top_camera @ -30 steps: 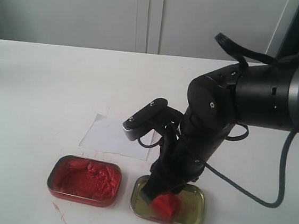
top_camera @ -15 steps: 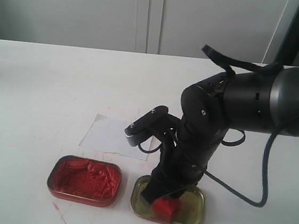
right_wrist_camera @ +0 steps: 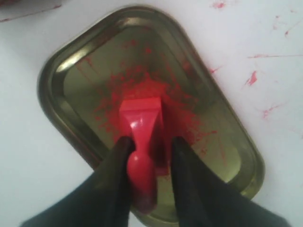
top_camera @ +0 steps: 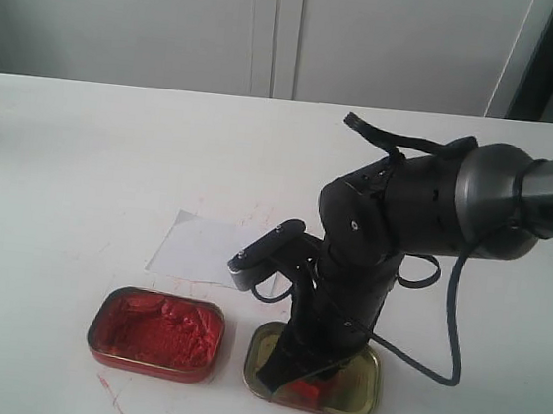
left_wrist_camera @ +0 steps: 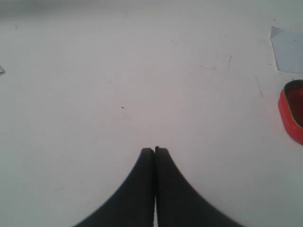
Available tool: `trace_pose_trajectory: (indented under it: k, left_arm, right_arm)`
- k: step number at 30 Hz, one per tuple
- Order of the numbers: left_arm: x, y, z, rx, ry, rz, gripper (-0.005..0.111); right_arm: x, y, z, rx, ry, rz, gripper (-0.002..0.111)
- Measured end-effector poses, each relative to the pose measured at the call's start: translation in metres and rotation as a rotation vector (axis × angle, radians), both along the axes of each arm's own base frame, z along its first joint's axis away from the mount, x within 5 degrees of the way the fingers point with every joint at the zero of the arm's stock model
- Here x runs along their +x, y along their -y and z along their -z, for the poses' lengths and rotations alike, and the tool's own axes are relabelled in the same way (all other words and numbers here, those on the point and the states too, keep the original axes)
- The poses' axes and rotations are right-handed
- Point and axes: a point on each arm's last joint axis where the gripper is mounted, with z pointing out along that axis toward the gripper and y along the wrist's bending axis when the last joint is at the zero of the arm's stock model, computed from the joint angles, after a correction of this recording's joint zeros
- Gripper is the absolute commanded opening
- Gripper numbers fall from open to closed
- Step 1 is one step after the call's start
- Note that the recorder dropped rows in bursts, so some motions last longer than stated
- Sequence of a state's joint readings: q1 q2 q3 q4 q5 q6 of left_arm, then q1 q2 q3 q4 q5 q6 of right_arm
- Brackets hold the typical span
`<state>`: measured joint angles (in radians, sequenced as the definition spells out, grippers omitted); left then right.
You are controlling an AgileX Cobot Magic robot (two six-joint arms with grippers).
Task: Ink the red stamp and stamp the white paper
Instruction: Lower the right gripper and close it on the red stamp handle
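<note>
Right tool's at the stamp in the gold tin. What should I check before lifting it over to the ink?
1. Right tool straddles the red stamp handle, one finger each side: ok.
2. Firm grip on the handle: cannot tell; contact on both sides is unclear.
3. Stamp lies inside the gold tin, away from its rim: ok.
4. Red ink tin open, paste exposed, beside the gold tin: ok.
5. White paper lies flat behind the tins, visible part bare: ok.
6. Left tool shut, clear of both tins: ok.
</note>
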<state>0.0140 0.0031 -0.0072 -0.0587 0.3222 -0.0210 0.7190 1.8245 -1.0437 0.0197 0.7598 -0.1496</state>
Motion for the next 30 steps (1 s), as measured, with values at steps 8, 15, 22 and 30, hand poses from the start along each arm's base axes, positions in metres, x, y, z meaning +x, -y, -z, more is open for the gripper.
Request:
trace_pose_trajectory:
  k: [8,15,22,30]
  left_arm:
    - [0.000,0.000,0.000,0.000,0.000,0.000,0.000]
    - [0.000,0.000,0.000,0.000,0.000,0.000,0.000]
    - [0.000,0.000,0.000,0.000,0.000,0.000,0.000]
    - [0.000,0.000,0.000,0.000,0.000,0.000,0.000]
  right_arm:
    - [0.000,0.000,0.000,0.000,0.000,0.000,0.000]
    - [-0.001,0.001,-0.008,0.011,0.015,-0.001,0.000]
    - [-0.004,0.004,-0.028,0.043,0.051,-0.002,0.000]
    - [-0.005,0.005,-0.038,0.063,0.071,0.010,0.000]
